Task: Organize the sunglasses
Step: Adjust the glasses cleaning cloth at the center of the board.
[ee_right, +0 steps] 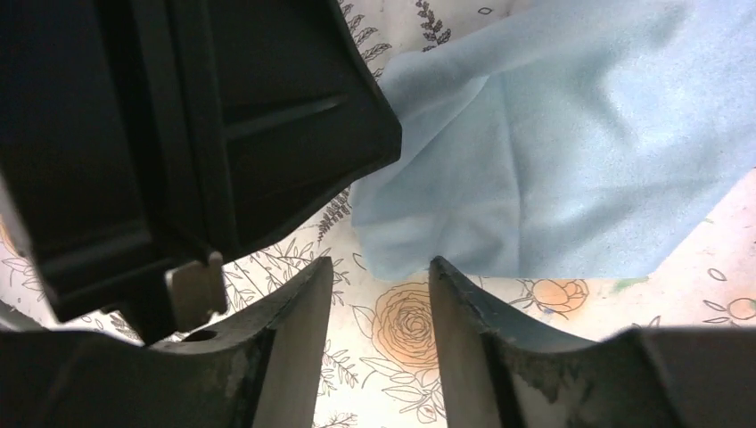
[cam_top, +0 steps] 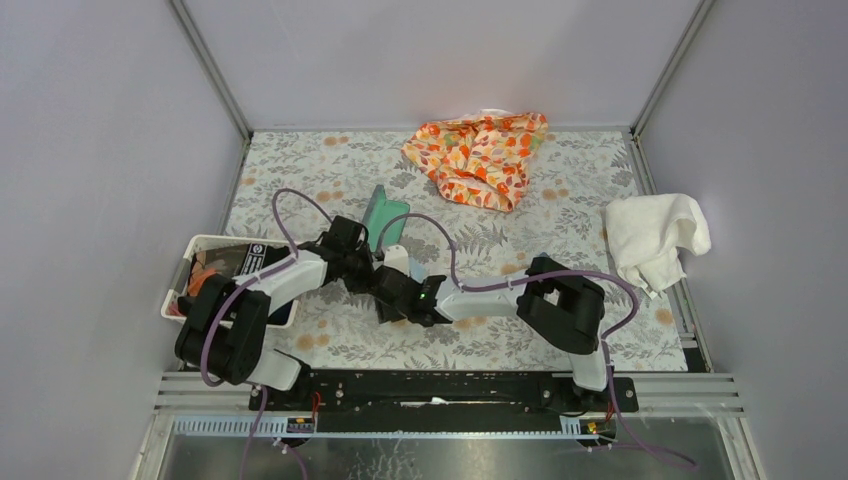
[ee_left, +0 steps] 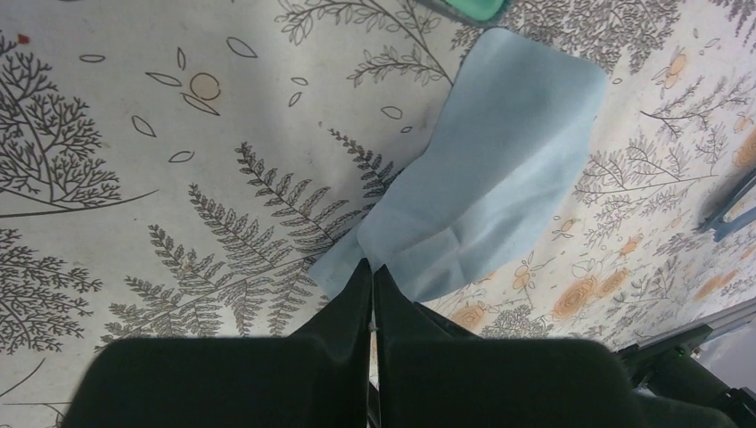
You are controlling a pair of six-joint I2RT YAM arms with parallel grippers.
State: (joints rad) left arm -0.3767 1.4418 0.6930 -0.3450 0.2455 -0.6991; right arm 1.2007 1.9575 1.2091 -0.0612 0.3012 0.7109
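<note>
Reference object: the light blue cloth (ee_left: 490, 178), spread on the floral-patterned worktop (ee_left: 178, 134) beneath the point where both arms meet.

Left fingers (ee_left: 355, 308): closed, pads together; tips at the cloth's near corner; whether a fold of cloth is pinched between them cannot be determined.

Right fingers (ee_right: 299, 330): apart, with bare worktop visible in the gap; tips just short of the cloth's edge, beside the left arm's black housing (ee_right: 178, 134).

Sunglasses (ee_left: 716, 223): only two thin blue bars show, at the right edge of the left wrist view; they lie on the worktop near the cloth but apart from it; lenses out of frame; neither set of fingers touches them.

Teal-lined case (cam_top: 385, 220): just beyond the cloth's far end.

Orange floral fabric (cam_top: 480, 155): well apart from the cloth, at the far edge of the worktop.

White towel (cam_top: 655, 235): well apart from the cloth, on the right arm's side.

White bin (cam_top: 200, 240): well apart from the cloth, on the left arm's side.
</note>
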